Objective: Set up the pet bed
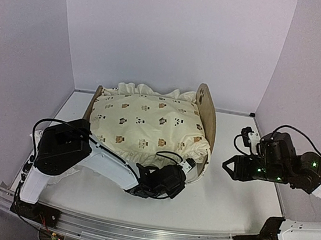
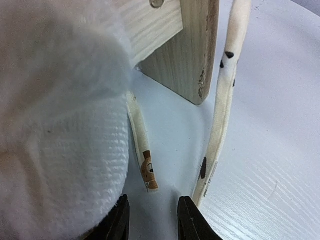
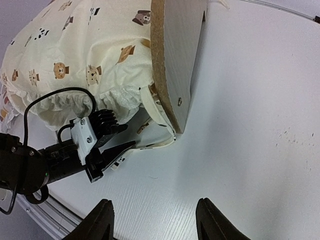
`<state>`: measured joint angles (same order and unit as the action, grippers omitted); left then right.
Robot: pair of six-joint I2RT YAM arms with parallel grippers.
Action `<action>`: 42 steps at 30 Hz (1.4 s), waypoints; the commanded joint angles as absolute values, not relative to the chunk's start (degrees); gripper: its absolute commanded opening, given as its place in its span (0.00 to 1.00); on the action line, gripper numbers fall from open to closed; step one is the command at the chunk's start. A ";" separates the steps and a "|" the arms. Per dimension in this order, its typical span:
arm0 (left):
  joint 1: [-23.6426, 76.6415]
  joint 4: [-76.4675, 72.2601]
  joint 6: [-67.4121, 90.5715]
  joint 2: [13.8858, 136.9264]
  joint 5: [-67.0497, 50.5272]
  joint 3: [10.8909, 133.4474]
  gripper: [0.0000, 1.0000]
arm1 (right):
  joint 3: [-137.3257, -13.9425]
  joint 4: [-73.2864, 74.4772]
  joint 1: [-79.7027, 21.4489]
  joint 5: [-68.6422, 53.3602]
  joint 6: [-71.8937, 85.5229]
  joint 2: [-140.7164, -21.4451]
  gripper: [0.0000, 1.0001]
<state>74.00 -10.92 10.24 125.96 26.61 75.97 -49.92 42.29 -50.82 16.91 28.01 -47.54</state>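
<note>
Left gripper (image 2: 155,222), jaws slightly parted (nothing between them), sits at five o'clock of the light-wood, arched-headboard pet bed (image 1: 207,108); right gripper (image 3: 155,220), jaws spread, at three o'clock.

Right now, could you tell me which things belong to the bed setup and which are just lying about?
Job: light-wood pet bed frame; cream ruffled animal-print cushion.
Lying about: nothing certain; white textured fabric beside the frame's leg is unidentified.

White table (image 1: 239,194), pale lilac walls (image 1: 177,34)
</note>
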 commanded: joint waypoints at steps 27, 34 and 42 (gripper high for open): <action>73.90 -20.49 16.63 133.59 29.87 77.35 0.00 | -46.18 45.06 -50.78 17.03 27.97 -43.76 0.57; 74.57 -18.42 18.18 127.31 23.13 74.32 0.00 | -46.34 45.09 -50.74 17.14 27.91 -43.31 0.57; 77.98 -10.57 21.16 121.26 19.43 72.96 0.00 | -45.73 45.00 -50.78 17.00 28.27 -43.02 0.58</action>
